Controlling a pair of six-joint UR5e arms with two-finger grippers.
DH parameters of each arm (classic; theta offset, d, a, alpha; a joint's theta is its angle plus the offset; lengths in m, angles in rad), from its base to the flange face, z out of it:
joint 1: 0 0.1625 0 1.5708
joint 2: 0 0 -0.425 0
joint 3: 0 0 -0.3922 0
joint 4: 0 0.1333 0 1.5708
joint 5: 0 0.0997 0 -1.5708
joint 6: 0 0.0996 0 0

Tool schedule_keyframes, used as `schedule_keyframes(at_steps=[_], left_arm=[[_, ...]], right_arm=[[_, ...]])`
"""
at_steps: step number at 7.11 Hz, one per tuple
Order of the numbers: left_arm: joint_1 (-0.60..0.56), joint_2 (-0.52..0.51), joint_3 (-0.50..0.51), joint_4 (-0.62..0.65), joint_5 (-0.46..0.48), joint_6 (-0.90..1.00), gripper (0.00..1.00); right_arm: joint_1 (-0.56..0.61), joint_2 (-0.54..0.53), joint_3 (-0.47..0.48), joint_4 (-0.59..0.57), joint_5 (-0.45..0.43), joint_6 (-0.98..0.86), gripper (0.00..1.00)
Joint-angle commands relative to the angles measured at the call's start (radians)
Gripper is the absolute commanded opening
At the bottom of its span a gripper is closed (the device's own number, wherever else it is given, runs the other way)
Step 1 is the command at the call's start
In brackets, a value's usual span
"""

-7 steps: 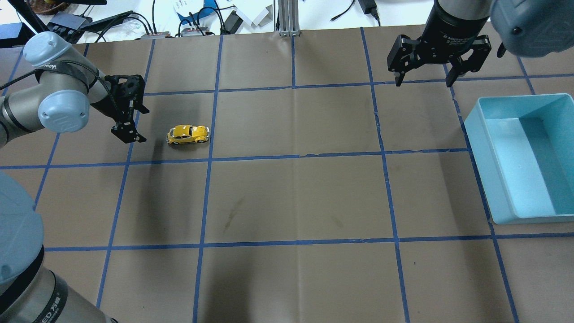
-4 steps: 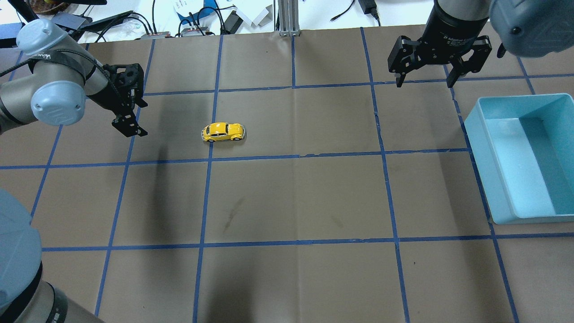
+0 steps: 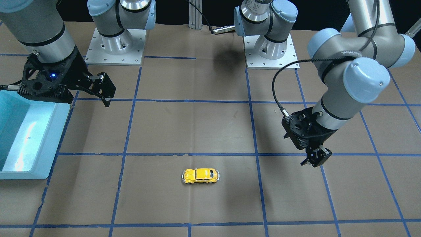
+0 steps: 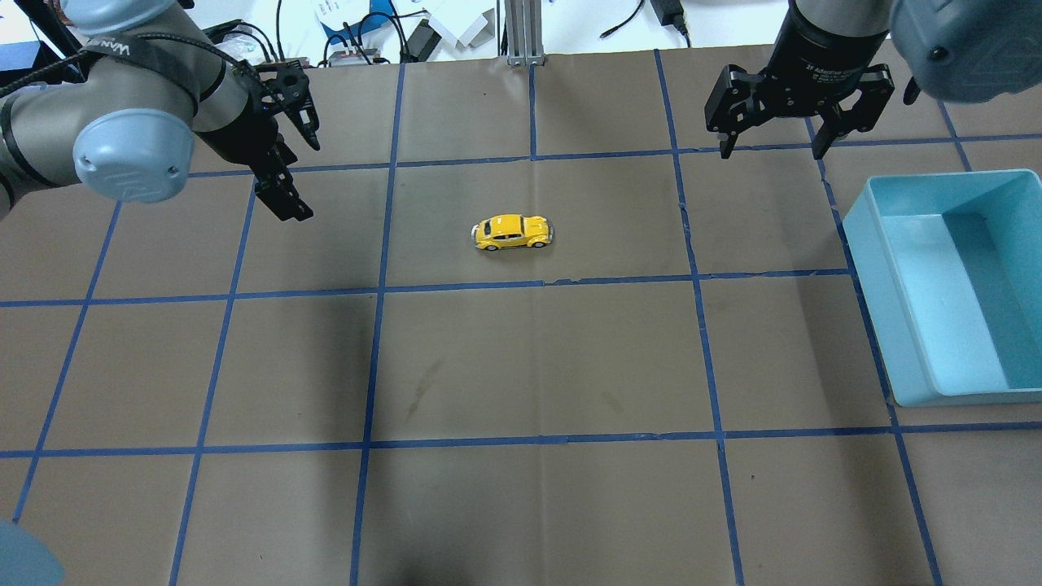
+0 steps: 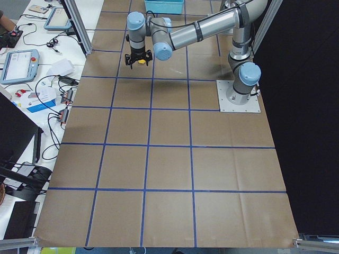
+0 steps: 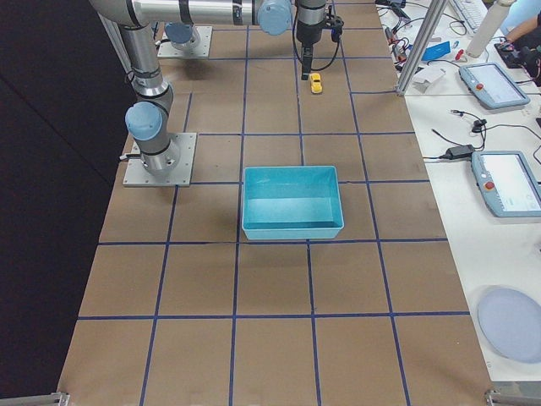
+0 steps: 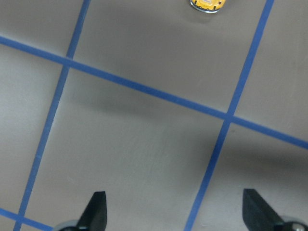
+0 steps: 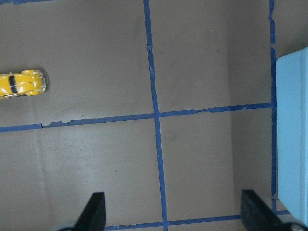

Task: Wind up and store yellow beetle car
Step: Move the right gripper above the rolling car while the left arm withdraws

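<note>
The yellow beetle car (image 4: 513, 233) stands on its wheels on the brown table, free of both grippers, near the middle. It also shows in the front view (image 3: 200, 176), the left wrist view (image 7: 208, 5) and the right wrist view (image 8: 21, 83). My left gripper (image 4: 305, 181) is open and empty, well to the car's left, above the table. My right gripper (image 4: 770, 151) is open and empty at the far right, beyond and to the right of the car.
A light blue bin (image 4: 891, 309) sits at the table's right edge, nothing visible in it, also in the front view (image 3: 49, 141). Blue tape lines grid the brown paper. Cables and boxes lie beyond the far edge.
The car has rolled to the right, from beside my left gripper to the table's middle. My left gripper has drawn back toward the far edge. The right arm has not moved.
</note>
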Motion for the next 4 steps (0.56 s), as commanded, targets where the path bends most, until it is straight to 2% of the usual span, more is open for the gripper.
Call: schedule_keyframes(at_steps=[1, 2, 3, 4], left_arm=[[-0.114, 0.087, 0.128, -0.220, 0.033, -0.222, 1.00], [-0.132, 0.124, 0.191, -0.315, 0.035, -0.297, 1.00], [-0.132, 0.159, 0.220, -0.386, 0.047, -0.386, 1.00], [-0.138, 0.196, 0.208, -0.394, 0.122, -0.495, 1.00]], right_arm=[[0.000, 0.007, 0.002, 0.038, -0.002, -0.002, 1.00], [0.000, 0.003, -0.021, 0.101, 0.000, -0.002, 1.00], [-0.009, -0.002, -0.024, 0.114, -0.003, -0.002, 1.00], [-0.012, -0.001, -0.026, 0.121, -0.003, -0.010, 1.00]])
